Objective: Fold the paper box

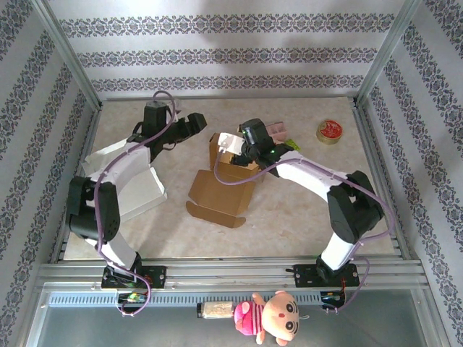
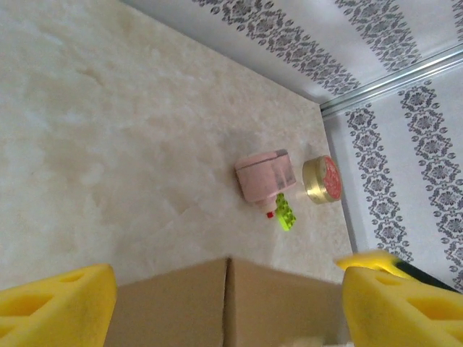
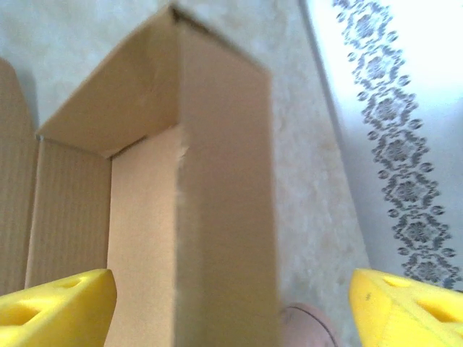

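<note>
The paper box (image 1: 221, 191) is found at the middle of the top view, partly erected: brown walls are stood up at its upper end, while a flat panel with a rounded flap is laid out toward the lower edge of the frame. Its long axis is judged to run from upper middle down and slightly leftward, the raised end pointed at the back wall and the flap end at the arm bases.

The left gripper (image 1: 202, 124) is placed just above and left of the raised end. In its wrist view the yellow fingers (image 2: 58, 307) are spread wide with a box wall seen between them; contact cannot be told. The right gripper (image 1: 230, 144) is held over the raised end, its fingers (image 3: 409, 307) likewise released and wide apart, with an upright wall corner framed between them. Nothing is seen to be grasped by either.

The step in hand is judged to be the setting-up of the side walls, well short of a closed box. For the next move, one wall would need to be pressed inward while the opposite side is steadied, and the flat panel then brought over
</note>
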